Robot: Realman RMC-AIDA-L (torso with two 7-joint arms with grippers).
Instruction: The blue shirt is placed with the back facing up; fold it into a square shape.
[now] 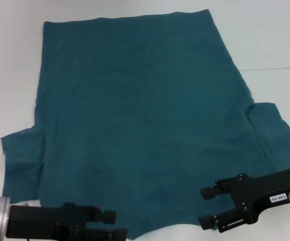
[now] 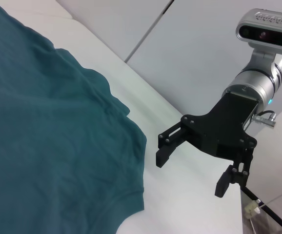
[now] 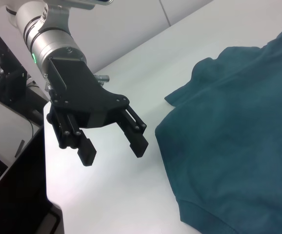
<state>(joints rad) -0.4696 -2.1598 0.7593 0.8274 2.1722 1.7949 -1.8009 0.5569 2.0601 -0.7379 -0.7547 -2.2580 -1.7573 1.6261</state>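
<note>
The blue shirt (image 1: 140, 115) lies spread flat on the white table (image 1: 14, 75), plain side up, hem at the far side and sleeves out to both sides. My left gripper (image 1: 116, 224) is open and empty at the shirt's near edge on the left. My right gripper (image 1: 205, 207) is open and empty over the near right shoulder area. The left wrist view shows the shirt (image 2: 48, 146) with the right gripper (image 2: 191, 174) apart from its edge. The right wrist view shows the shirt (image 3: 238, 131) and the left gripper (image 3: 114, 153) just off the cloth.
White table surface (image 2: 190, 63) surrounds the shirt on every side. The table's near corner edge (image 3: 46, 161) drops off beside the left gripper, with dark floor and equipment beyond. A seam line crosses the table at the far right (image 1: 275, 68).
</note>
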